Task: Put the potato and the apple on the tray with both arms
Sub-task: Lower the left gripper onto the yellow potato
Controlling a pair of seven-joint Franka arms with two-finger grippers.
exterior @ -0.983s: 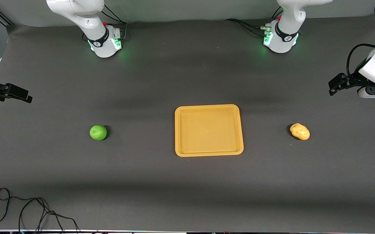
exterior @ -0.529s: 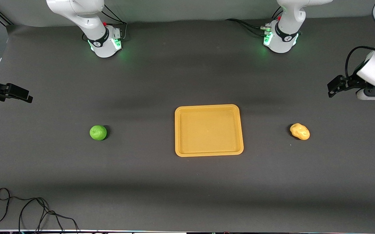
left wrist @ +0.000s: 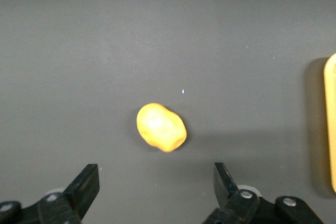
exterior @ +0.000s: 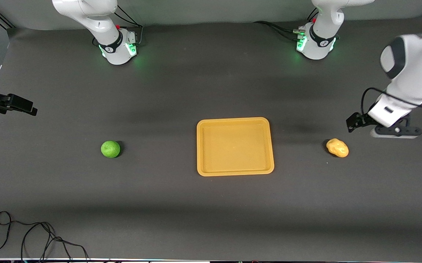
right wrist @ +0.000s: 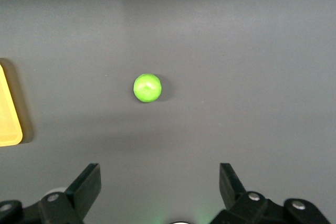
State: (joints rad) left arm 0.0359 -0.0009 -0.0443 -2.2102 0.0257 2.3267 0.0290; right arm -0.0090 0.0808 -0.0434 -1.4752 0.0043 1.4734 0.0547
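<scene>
The yellow potato (exterior: 337, 148) lies on the dark table toward the left arm's end. The green apple (exterior: 110, 149) rests toward the right arm's end. Between them sits the orange-yellow tray (exterior: 234, 146), with nothing on it. My left gripper (exterior: 353, 122) hangs open over the table still well above the potato. In the left wrist view the potato (left wrist: 161, 127) shows ahead of that open gripper (left wrist: 156, 174), apart from it. My right gripper (exterior: 15, 104) waits open over the table's end, well away from the apple. The apple (right wrist: 147, 87) shows small ahead of this gripper (right wrist: 160, 174).
A black cable (exterior: 31, 233) curls on the table at the near edge, toward the right arm's end. The tray's rim shows at the edge of both wrist views (left wrist: 332, 124) (right wrist: 8, 114). Both arm bases (exterior: 117, 47) (exterior: 315, 44) glow green.
The left arm has swung in from the table's end and come down toward the potato. The right arm, the apple, the potato and the tray have not moved.
</scene>
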